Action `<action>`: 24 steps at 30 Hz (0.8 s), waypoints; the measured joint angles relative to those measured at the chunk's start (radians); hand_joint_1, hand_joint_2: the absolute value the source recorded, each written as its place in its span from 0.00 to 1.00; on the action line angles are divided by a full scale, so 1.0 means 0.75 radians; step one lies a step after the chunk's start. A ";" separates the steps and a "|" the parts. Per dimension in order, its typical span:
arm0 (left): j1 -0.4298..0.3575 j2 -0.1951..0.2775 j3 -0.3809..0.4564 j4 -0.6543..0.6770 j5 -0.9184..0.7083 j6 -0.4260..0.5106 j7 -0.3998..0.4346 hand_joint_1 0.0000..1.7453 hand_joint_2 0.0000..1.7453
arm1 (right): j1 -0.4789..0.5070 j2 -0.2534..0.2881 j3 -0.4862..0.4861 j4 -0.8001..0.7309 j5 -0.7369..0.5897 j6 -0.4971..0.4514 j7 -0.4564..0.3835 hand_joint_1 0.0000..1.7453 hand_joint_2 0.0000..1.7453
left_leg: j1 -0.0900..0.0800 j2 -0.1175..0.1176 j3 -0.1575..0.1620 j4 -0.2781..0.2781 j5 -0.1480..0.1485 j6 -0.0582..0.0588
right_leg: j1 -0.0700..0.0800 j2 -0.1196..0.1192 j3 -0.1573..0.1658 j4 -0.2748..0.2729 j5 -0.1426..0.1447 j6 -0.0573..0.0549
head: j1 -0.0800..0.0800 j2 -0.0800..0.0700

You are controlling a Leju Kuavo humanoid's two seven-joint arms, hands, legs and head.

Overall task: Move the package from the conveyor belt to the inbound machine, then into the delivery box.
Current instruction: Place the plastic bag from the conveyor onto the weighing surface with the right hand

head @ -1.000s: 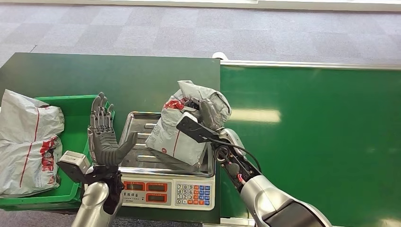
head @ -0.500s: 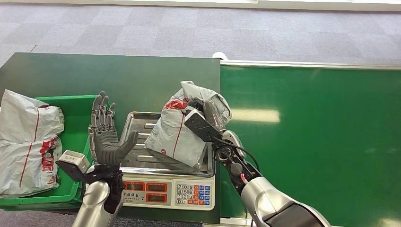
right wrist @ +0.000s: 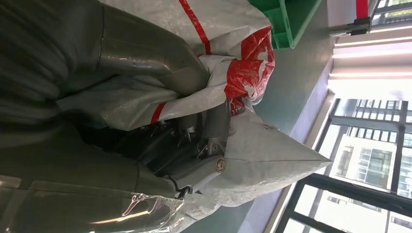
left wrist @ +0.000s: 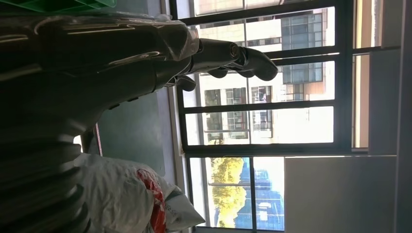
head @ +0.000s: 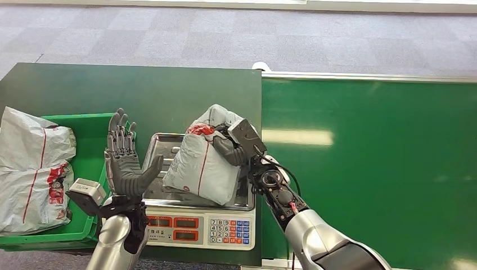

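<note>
The crumpled grey plastic mailer package with red print (head: 203, 163) stands tilted on the steel tray of the weighing scale (head: 163, 147), gripped at its top by the right hand (head: 229, 147). The left hand (head: 125, 163) is raised with fingers spread, holding nothing, between the tray's edge and the green plastic crate (head: 90, 147).

head view: high, facing forward and down over the tabletop (head: 140, 90).
wrist views: close, turned sideways, facing windows.
shared: the package (head: 202, 163) (right wrist: 233, 73).
</note>
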 joint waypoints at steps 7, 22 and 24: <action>0.001 0.000 0.008 0.000 0.000 0.003 0.000 0.00 1.00 | 0.003 0.011 -0.002 -0.001 -0.051 0.097 0.012 1.00 1.00 | 0.000 0.000 0.000 0.000 0.000 0.000 | 0.000 0.000 0.000 0.000 0.000 0.000 | 0.000 0.000; 0.001 0.001 0.028 0.000 -0.004 0.001 0.000 0.00 1.00 | 0.012 0.021 0.016 -0.019 -0.167 0.195 0.031 0.00 1.00 | 0.000 -0.001 0.000 0.000 0.000 0.000 | 0.000 0.000 0.000 0.000 0.000 0.000 | 0.000 0.000; 0.001 0.001 0.032 0.000 -0.004 0.002 0.000 0.00 1.00 | 0.013 0.020 0.025 -0.028 -0.167 0.184 0.029 0.00 1.00 | 0.000 -0.001 0.000 0.000 0.000 0.000 | 0.000 0.000 0.000 0.000 0.000 0.000 | 0.000 0.000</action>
